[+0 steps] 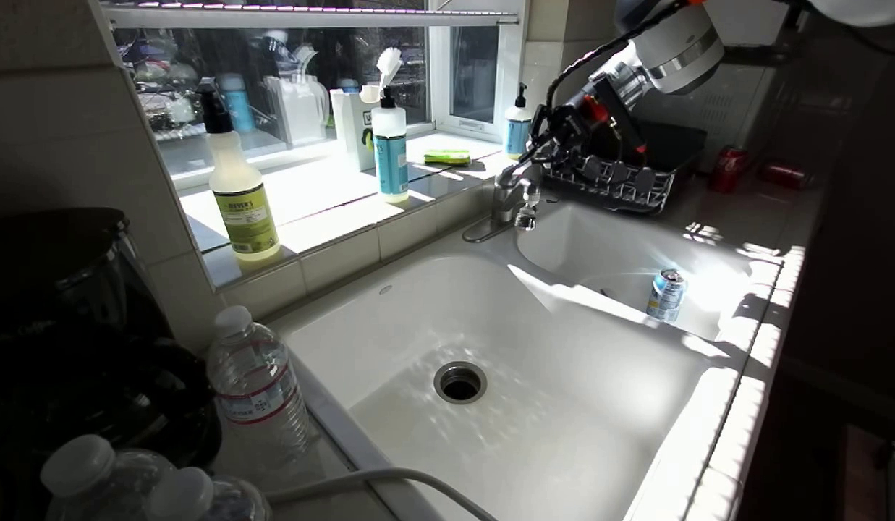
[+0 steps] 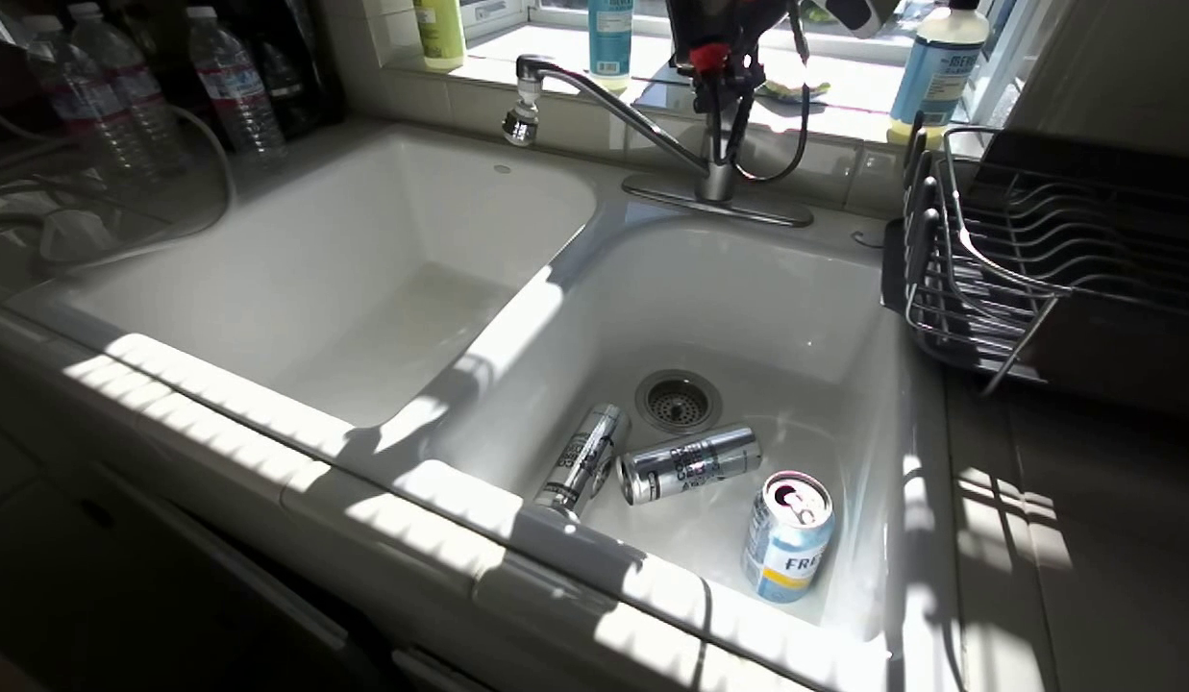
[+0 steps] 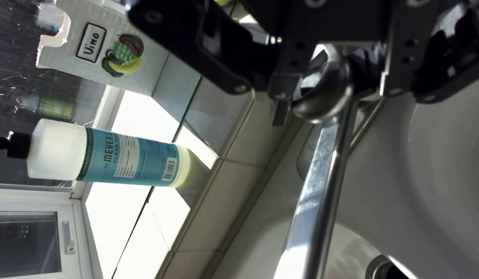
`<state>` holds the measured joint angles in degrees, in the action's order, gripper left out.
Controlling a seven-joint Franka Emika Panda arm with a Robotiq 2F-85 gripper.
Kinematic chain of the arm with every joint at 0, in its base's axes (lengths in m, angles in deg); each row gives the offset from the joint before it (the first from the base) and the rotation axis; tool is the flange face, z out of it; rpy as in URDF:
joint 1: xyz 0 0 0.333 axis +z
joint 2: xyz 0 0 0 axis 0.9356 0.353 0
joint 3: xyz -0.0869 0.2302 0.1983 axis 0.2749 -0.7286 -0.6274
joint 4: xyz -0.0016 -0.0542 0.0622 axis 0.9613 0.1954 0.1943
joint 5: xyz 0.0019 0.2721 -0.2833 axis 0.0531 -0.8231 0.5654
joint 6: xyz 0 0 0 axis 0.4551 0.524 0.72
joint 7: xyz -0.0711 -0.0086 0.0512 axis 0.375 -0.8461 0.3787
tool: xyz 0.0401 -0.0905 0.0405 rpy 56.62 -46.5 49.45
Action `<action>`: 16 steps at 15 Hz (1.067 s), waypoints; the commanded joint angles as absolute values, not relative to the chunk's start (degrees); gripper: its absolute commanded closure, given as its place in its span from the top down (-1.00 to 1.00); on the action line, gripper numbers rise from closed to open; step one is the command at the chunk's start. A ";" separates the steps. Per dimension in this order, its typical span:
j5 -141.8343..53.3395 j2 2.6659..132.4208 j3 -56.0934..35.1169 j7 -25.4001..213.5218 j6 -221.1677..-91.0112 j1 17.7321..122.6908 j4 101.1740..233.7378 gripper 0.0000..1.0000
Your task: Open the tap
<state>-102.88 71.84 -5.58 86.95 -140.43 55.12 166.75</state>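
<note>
The tap (image 2: 666,139) is bright chrome: a slim spout (image 3: 317,201) slopes up from a round body to a bent end carrying a jointed nozzle (image 2: 520,125), and a long base plate (image 2: 767,210) sits at the middle of the back rim of the double sink (image 2: 517,317). My end effector (image 3: 332,102) is right at it: in the wrist view the dark fingers (image 3: 281,112) are one on either side of the tap's rounded top, and I cannot tell whether they press on it. Only the wrist view lets me read "Vino" on a white box (image 3: 115,35) near a blue-labelled soap bottle (image 3: 131,155) on the sunlit tiled surface (image 3: 138,116). In an exterior view I see two silver cans (image 2: 690,464) lying near a strainer drain (image 2: 679,402); the upright pale blue can (image 2: 789,538) just beside them shows in both exterior views, while two red cans (image 1: 728,170) appear only in an exterior view. The spout runs out past the lower edge of the wrist view, so its nozzle is cut off there. In both exterior views my end effector is a dark tangle at the tap's upper end, and my arm (image 1: 686,58) is cut off by the upper edge. A black appliance (image 1: 71,304) is too shadowed to make out well.
</note>
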 commanded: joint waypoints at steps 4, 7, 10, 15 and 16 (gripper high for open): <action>-100.27 73.19 -5.91 88.18 -139.80 54.79 160.92 -0.93; -98.89 73.94 -6.01 88.30 -140.07 54.69 158.80 -0.93; -97.82 74.86 -6.41 88.57 -139.87 54.58 157.04 -0.93; -96.60 75.95 -6.84 88.93 -139.90 54.47 154.81 -0.93; -96.22 76.13 -6.89 89.07 -139.83 54.48 154.45 -0.93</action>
<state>-97.21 74.28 -6.42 87.37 -140.29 55.14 160.56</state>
